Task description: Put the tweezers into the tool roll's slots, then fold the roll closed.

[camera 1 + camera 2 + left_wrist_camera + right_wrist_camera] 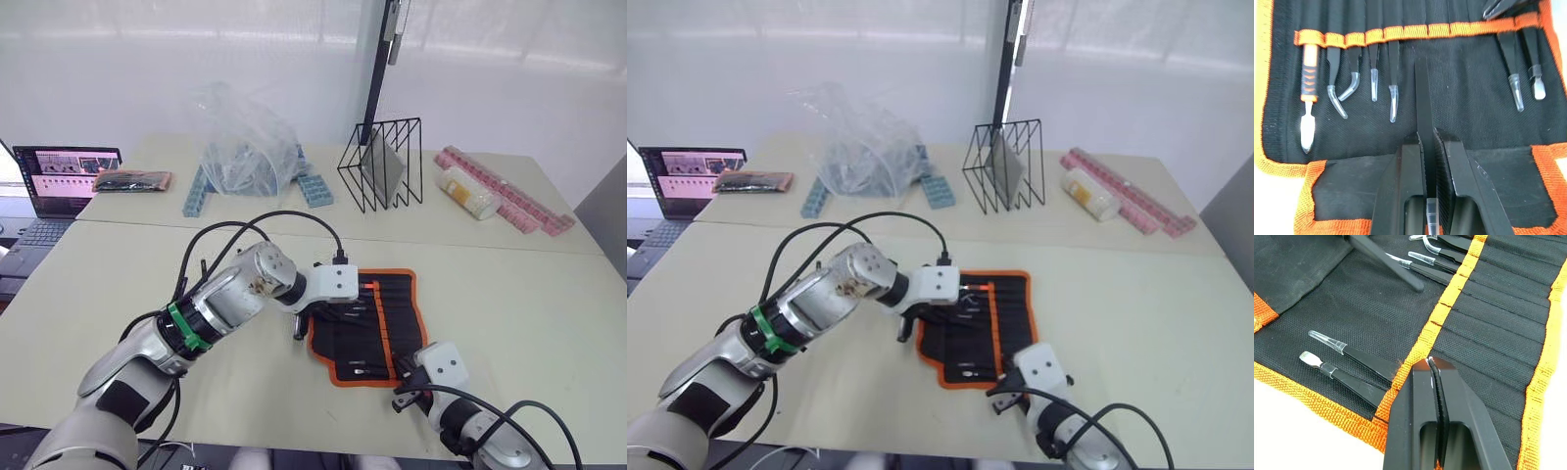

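Note:
The tool roll point(387, 304) lies open on the table, black with orange trim. Several tweezers point(1393, 73) with clear tip caps sit in the slots point(1449, 30) along the orange strip, next to an orange-handled tool point(1309, 73). My left gripper point(1426, 134) is shut on one black tweezer point(1422, 98), held over the roll's inner face with its end just short of the strip. My right gripper point(1431, 363) is shut, its tips resting on the orange strip near the roll's near edge, beside two slotted tweezers point(1359, 357).
On the far table stand a black wire rack point(382, 164), a crumpled clear plastic bag point(240, 147), blue trays point(315, 189), a pale jar point(468, 193) and pink strips point(519, 206). A laptop point(59, 181) and a small pouch point(132, 180) lie far left.

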Tool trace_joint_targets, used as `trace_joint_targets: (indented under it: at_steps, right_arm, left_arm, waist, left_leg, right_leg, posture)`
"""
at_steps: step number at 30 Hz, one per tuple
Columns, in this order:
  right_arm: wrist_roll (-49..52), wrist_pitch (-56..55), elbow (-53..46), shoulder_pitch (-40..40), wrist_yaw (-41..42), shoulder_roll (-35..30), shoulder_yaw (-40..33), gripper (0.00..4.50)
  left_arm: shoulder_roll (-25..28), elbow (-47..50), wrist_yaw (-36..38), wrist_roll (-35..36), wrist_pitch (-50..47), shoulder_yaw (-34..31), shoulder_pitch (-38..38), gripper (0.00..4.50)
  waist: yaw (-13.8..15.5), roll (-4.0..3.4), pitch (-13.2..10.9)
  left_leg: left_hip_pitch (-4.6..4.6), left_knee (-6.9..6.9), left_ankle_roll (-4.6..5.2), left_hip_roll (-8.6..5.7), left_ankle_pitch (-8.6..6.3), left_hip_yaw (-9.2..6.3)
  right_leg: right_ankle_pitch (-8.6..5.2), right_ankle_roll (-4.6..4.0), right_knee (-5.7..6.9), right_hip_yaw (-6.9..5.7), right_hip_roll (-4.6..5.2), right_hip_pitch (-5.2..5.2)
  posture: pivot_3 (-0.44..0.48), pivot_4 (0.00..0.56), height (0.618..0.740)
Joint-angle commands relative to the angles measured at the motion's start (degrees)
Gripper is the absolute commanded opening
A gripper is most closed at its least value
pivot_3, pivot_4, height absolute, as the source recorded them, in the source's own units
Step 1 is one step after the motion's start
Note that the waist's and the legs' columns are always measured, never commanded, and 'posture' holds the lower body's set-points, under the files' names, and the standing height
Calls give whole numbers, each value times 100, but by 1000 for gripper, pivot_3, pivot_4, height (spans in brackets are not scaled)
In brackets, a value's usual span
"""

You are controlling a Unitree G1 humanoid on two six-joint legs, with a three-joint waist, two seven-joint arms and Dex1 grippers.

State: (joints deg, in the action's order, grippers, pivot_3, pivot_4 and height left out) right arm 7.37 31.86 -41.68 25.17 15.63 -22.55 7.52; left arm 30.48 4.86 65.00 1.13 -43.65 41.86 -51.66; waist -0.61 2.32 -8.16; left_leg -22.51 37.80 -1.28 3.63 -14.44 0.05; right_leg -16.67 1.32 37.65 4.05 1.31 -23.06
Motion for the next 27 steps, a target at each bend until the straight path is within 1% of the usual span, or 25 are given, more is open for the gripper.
trace_joint_targets:
  at_steps: [1, 9, 14, 21, 27]
  right_arm:
    - [-51, 264, 465, 292, 55, -15, 281, 0]
    - [-122, 241, 463, 363, 73, -20, 339, 0]
    - [-158, 248, 452, 379, 88, -3, 358, 0]
    - [-169, 227, 475, 400, 117, -9, 338, 0]
    - [-169, 209, 483, 421, 129, -18, 323, 0]
  left_arm:
    - [-189, -143, -47, -222, -10, 45, -200, 33]
    - [-525, -311, -97, -478, 11, 78, -183, 33]
    - [-747, -500, -202, -660, 59, 94, -170, 33]
    - [-917, -519, -288, -809, 160, 103, -129, 33]
    - [-1034, -394, -343, -866, 390, 136, 85, 33]
  waist:
    - [5, 0, 0]
    - [16, 1, 3]
    - [41, 2, 4]
    - [49, 2, 4]
    - [60, 1, 8]
  left_leg:
    - [0, 1, 0, 0, 0, -1]
    - [9, 3, 0, -1, 0, -2]
    - [26, 4, 0, -2, 0, -3]
    - [45, 4, 0, -5, 0, -6]
    - [48, 4, 0, -5, 0, -9]
  right_leg:
    - [0, 0, 1, -1, 0, 1]
    - [0, 0, 2, 0, 0, 12]
    - [-1, 1, -1, -1, 1, 37]
    - [-5, 7, -2, 0, 1, 61]
    - [-5, 7, -3, 0, 1, 69]
  posture:
    - [0, 150, 720]
    - [0, 150, 720]
    - [0, 150, 720]
    - [0, 150, 720]
    - [0, 150, 720]
